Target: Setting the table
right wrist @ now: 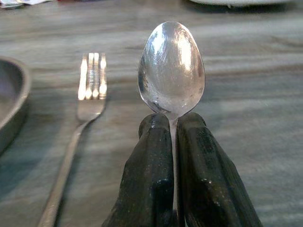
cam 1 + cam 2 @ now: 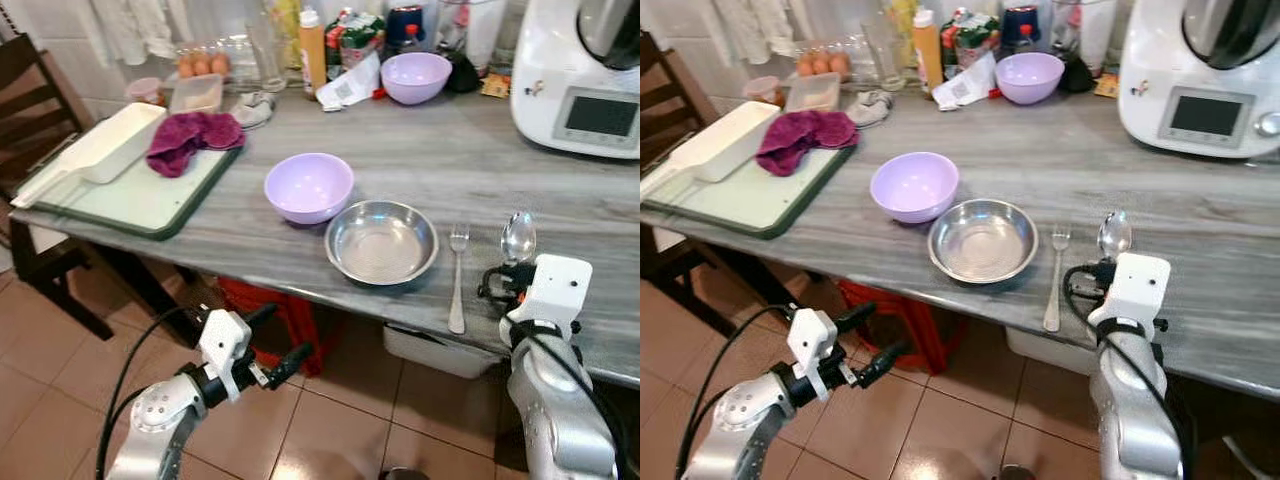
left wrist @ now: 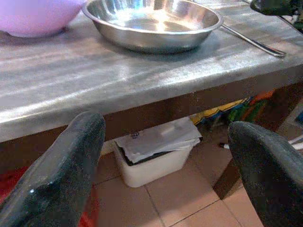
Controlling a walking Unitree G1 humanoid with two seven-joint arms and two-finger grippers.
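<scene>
The right tool (image 1: 173, 127) is clamped on a spoon (image 1: 171, 68), its two black fingers (image 1: 150, 161) pressed together on the neck of the handle just below the spoon's bowl. The spoon sits over the front part of the grey worktop (image 2: 400, 160), its bowl pointing away from the robot, just right of a fork (image 2: 458, 275). Whether the spoon touches the surface cannot be told.

The fork lies flat on the worktop with its prongs away from the robot, just beside a steel dish (image 2: 381, 241) on that dish's right. A lilac bowl (image 2: 308, 186) stands against the dish's far left side, touching or nearly so. A second lilac bowl (image 2: 416, 77) stands well back among bottles and packets by the wall.

The left tool (image 2: 278, 338) hangs just in front of the worktop's front edge, over the tiled floor (image 2: 330, 420), with its fingers (image 3: 61, 175) spread wide apart and holding nothing. Past them, under the worktop, a white bin (image 3: 154, 153) stands on the floor.

On the left of the worktop lies a green-rimmed tray (image 2: 130, 205) carrying a white box (image 2: 110, 140) and a crumpled magenta cloth (image 2: 190, 138). A white kitchen machine (image 2: 585, 80) stands at the far right.
</scene>
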